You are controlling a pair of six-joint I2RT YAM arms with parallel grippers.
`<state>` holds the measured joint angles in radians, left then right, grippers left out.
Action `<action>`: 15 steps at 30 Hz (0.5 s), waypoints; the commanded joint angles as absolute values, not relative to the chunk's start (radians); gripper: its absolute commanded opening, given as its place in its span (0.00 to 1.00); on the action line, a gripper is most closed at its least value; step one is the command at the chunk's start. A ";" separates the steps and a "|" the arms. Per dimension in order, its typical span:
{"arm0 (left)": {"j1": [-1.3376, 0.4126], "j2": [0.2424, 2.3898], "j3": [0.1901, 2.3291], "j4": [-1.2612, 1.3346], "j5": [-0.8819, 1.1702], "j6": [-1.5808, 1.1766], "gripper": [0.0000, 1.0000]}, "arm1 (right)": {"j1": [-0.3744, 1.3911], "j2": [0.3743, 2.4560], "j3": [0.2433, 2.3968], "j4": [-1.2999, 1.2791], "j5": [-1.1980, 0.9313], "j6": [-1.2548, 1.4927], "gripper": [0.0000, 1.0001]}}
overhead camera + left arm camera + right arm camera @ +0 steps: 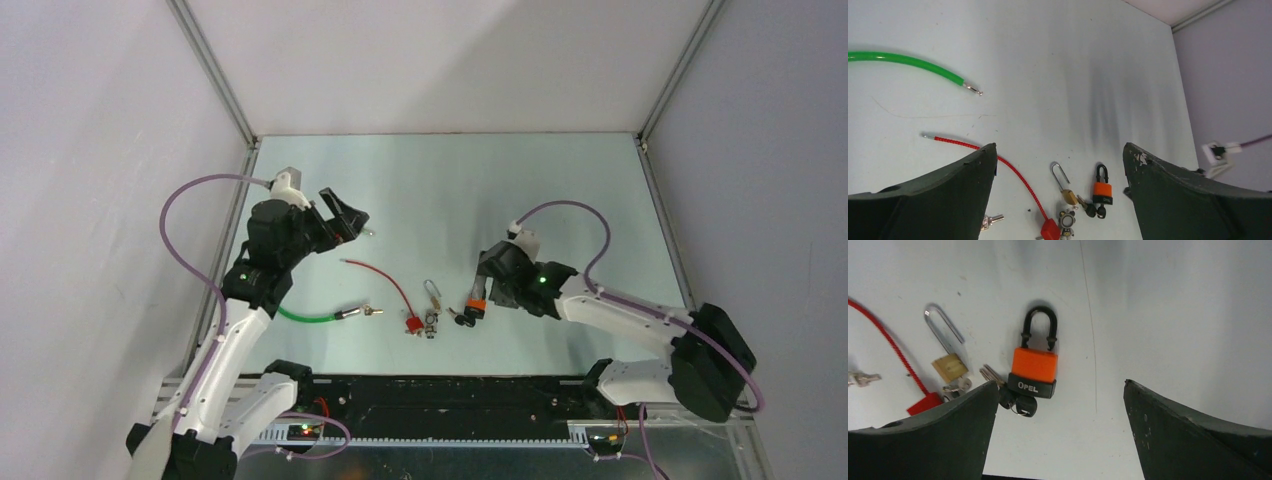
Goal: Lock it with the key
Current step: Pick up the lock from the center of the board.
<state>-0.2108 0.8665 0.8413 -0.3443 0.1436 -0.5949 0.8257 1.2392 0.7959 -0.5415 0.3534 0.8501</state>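
1. Orange for the padlock (477, 301), flat on the counter (450, 190) just under the right pincer (481, 290); left pincer (345, 222) well apart.
2. Left wrist: spread wide, empty, high above the padlock and black-headed keys (1094, 209).
3. Right wrist: wide, empty. Shackle seemingly raised on one leg; pin the body, press it home, then turn the key squarely.

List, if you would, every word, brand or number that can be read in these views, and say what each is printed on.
"OPEL": white letters on the black base of the orange padlock, seen from the right wrist.
The mark on that padlock seen from the left wrist is too small to read.
The brass padlock shows no legible text.
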 commanded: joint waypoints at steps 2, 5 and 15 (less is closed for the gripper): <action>-0.241 0.852 0.838 -0.313 0.173 -0.570 1.00 | 0.906 1.383 0.909 -0.581 0.426 1.016 0.93; -0.244 0.844 0.830 -0.314 0.159 -0.572 1.00 | 0.940 1.516 1.003 -0.669 0.444 1.060 0.88; -0.245 0.811 0.794 -0.314 0.128 -0.580 1.00 | 0.988 1.723 1.162 -0.809 0.470 1.159 0.78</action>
